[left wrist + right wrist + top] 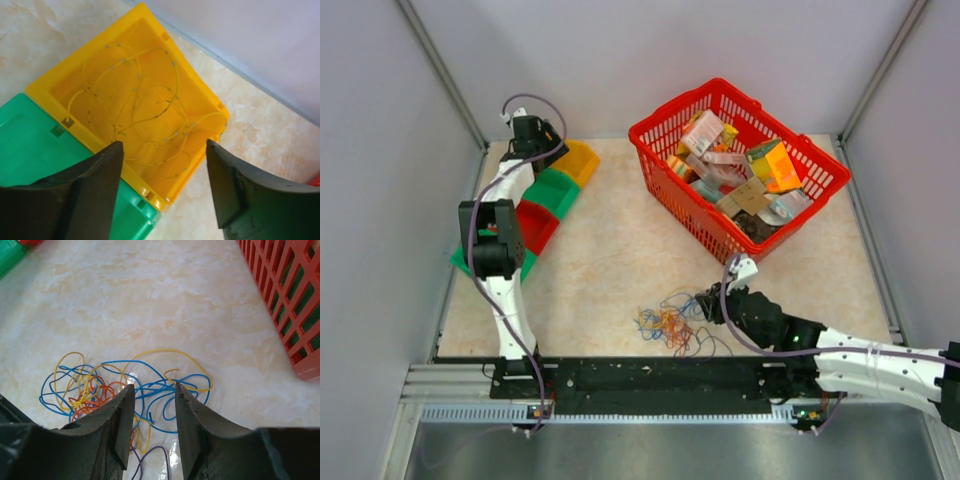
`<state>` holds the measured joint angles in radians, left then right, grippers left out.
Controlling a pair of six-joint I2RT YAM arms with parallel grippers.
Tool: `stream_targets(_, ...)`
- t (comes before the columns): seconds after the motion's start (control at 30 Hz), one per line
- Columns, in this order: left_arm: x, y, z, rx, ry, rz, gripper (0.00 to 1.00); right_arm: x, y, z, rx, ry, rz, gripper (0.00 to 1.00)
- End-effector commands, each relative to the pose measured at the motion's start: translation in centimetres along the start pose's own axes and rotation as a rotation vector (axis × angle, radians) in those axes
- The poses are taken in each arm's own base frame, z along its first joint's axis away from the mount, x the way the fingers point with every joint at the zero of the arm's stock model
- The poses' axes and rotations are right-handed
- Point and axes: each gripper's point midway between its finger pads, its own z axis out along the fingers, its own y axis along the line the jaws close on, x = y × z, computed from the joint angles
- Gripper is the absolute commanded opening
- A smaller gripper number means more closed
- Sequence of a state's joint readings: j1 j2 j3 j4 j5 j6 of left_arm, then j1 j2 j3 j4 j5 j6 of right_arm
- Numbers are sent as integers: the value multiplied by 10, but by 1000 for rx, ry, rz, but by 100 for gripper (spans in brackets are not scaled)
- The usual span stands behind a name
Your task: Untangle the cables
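Right at the tips of the right gripper (154, 390), jaws apart and empty, lies the tangle (95, 392) of blue, yellow, orange and purple cables, all knotted together. Beyond the left gripper (165, 145), likewise spread and empty, one yellow cable (176, 75) lies alone in the yellow bin (55, 82) — most of the sorting looks left to do.

1. You're looking at a tangle of thin wire cables (100, 385) in blue, yellow and orange-red, with one purple strand.
2. The thin wire loops (145, 117) in the square yellow plastic bin (90, 55) are yellow too, dotted with small grey marks.
3. Your other bins are two green plastic bins (30, 145) and a red plastic bin (535, 225).
4. The lattice-walled plastic basket (680, 205) is bright red.
5. The smooth tabletop (610, 260) is cream with pale beige marbling.
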<state>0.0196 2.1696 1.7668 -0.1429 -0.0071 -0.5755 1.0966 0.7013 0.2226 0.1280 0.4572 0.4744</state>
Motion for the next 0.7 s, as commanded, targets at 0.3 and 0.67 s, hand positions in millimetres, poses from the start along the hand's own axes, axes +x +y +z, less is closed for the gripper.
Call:
stream_targets(0.3, -10, -74, -153, 373, -34, -197, 77, 3, 9, 8, -2, 57, 0, 38)
stream_targets(0.67, 221, -90, -277, 617, 405, 189, 79, 19, 26, 13, -130, 145, 71, 41)
